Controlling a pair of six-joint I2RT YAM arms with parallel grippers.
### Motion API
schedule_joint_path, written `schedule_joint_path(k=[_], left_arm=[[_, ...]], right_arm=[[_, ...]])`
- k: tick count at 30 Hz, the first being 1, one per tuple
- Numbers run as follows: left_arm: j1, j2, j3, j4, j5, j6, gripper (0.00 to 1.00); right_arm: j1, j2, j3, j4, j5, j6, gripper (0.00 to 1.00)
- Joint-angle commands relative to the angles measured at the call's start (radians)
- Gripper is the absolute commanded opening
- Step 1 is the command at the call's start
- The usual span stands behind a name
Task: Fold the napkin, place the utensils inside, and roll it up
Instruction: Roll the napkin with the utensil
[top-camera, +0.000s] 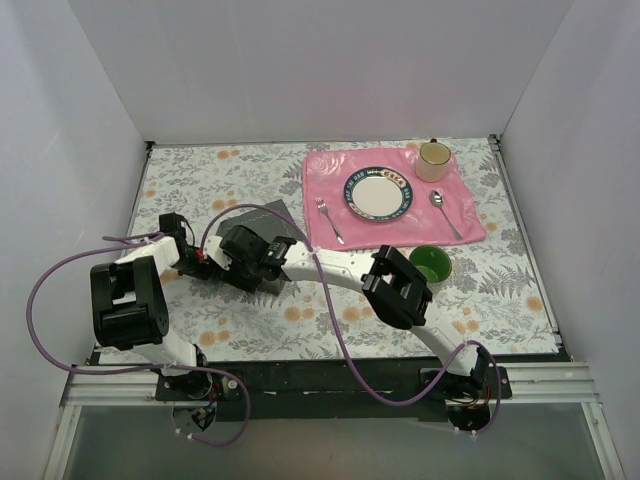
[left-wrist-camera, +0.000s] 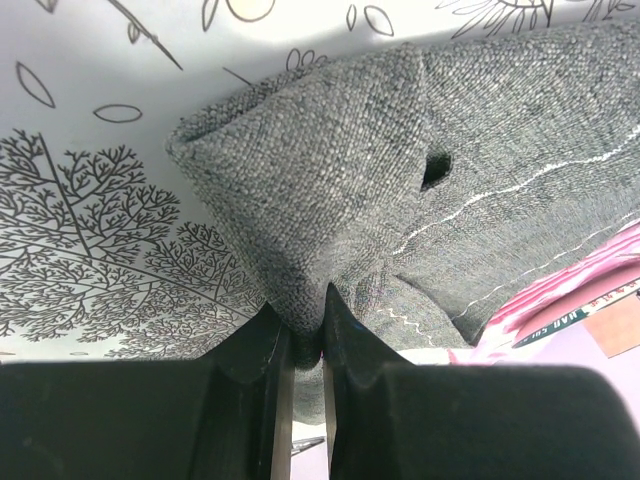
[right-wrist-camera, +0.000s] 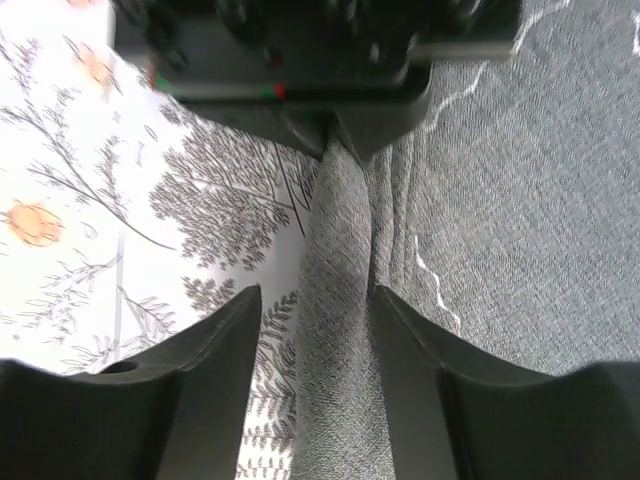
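The dark grey napkin (top-camera: 277, 219) lies on the floral tablecloth left of the pink placemat, mostly hidden under both grippers in the top view. My left gripper (left-wrist-camera: 307, 332) is shut on a pinched fold of the napkin (left-wrist-camera: 330, 170), which rises in a creased peak. My right gripper (right-wrist-camera: 315, 300) is open, its jaws straddling a raised ridge of the napkin (right-wrist-camera: 520, 200) without closing on it; the left gripper (right-wrist-camera: 335, 145) faces it, holding the ridge's far end. The fork (top-camera: 330, 220) and spoon (top-camera: 445, 213) lie on the placemat either side of the plate.
The pink placemat (top-camera: 330, 175) carries a patterned plate (top-camera: 380, 192) and a cream mug (top-camera: 434, 160) at its far corner. A green bowl (top-camera: 431, 264) stands near the right arm's elbow. White walls close in the table on three sides.
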Motion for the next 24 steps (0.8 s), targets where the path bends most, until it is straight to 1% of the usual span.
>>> schedule_joint_path(k=[1,7,12,15,16,18,19,20,21,22,23,24], left_arm=[[0.001,0.030,0.021,-0.103,-0.054,0.004,0.00],[0.003,0.045,0.047,-0.132,-0.052,0.004,0.00],[0.001,0.048,0.046,-0.143,-0.055,0.003,0.00],[0.001,0.050,0.061,-0.155,-0.075,0.016,0.00],[0.001,0.048,0.064,-0.157,-0.084,0.030,0.00],[0.001,0.039,0.072,-0.146,-0.097,0.053,0.00],[0.001,0.038,0.072,-0.137,-0.085,0.087,0.00],[0.001,0.035,0.075,-0.128,-0.083,0.105,0.00],[0.001,0.033,0.079,-0.126,-0.085,0.119,0.02],[0.003,0.024,0.079,-0.120,-0.077,0.133,0.07],[0.001,0.016,0.076,-0.106,-0.069,0.162,0.22],[0.001,0.007,0.075,-0.096,-0.069,0.173,0.33]], right_arm=[[-0.008,-0.059,-0.051,0.072,0.033,-0.037,0.54],[-0.005,-0.033,-0.093,0.105,0.043,-0.039,0.51],[-0.002,-0.015,-0.100,0.108,0.040,-0.028,0.45],[-0.002,-0.012,-0.110,0.114,0.043,-0.009,0.34],[-0.004,-0.010,-0.111,0.112,0.043,-0.005,0.26],[-0.010,-0.003,-0.110,0.105,0.008,0.014,0.17],[-0.020,-0.001,-0.110,0.102,-0.016,0.026,0.03],[-0.028,0.005,-0.111,0.100,-0.086,0.061,0.01],[-0.039,0.005,-0.119,0.100,-0.122,0.081,0.01],[-0.056,0.005,-0.126,0.105,-0.159,0.102,0.01],[-0.063,0.002,-0.137,0.114,-0.226,0.122,0.01],[-0.079,0.001,-0.157,0.134,-0.257,0.157,0.01]])
